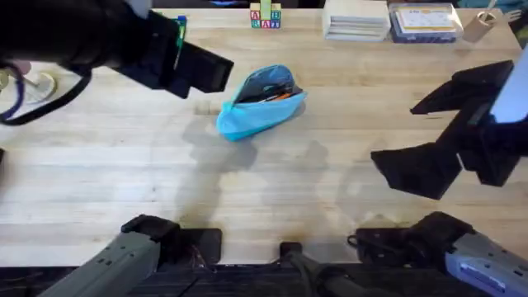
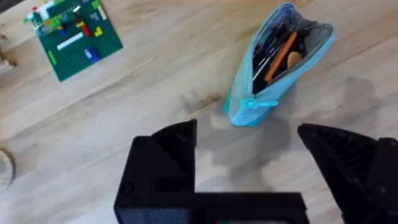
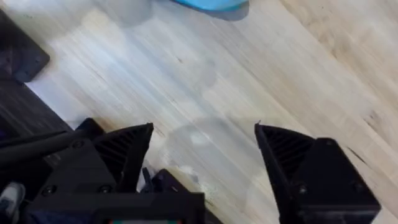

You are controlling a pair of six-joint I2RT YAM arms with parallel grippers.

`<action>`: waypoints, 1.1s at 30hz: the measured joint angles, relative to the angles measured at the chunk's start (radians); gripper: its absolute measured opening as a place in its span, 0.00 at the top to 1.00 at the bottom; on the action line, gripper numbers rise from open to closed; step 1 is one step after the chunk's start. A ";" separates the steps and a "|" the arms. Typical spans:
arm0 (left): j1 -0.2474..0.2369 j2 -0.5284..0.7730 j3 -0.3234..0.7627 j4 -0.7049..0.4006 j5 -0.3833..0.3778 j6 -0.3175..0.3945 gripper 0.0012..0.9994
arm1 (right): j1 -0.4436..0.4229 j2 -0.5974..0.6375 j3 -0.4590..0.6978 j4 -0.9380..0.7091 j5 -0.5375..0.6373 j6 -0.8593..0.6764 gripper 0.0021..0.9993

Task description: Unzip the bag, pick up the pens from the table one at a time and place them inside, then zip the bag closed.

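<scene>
The light blue bag [image 1: 257, 107] lies unzipped on the table [image 1: 280, 194], back of centre. In the left wrist view the bag [image 2: 308, 53] gapes open with an orange pen [image 2: 280, 56] and dark pens [image 2: 266, 51] inside; its zipper pull [image 2: 254, 104] sits at the end nearer my fingers. My left gripper [image 1: 206, 73] hovers high, just left of the bag, and its fingers are open [image 2: 249, 146] with nothing between them. My right gripper [image 1: 436, 128] hangs open over the bare table to the right [image 3: 204, 140], well apart from the bag's edge [image 3: 211, 4].
A green brick plate [image 2: 73, 37] lies left of the bag. A small dark grain mark shows in the table top by the bag's left end. Letter blocks [image 1: 266, 16], stacked boxes [image 1: 356, 18] and a case [image 1: 425, 21] line the back edge.
</scene>
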 joint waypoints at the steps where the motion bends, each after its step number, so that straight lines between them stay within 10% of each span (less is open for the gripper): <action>1: 0.014 -0.008 0.000 -0.008 0.008 0.000 0.01 | 0.000 0.000 0.000 0.005 0.000 0.000 0.00; 33: 0.339 -0.068 -0.060 -0.105 0.185 0.069 0.01 | 0.000 0.000 0.000 0.141 0.000 0.000 0.00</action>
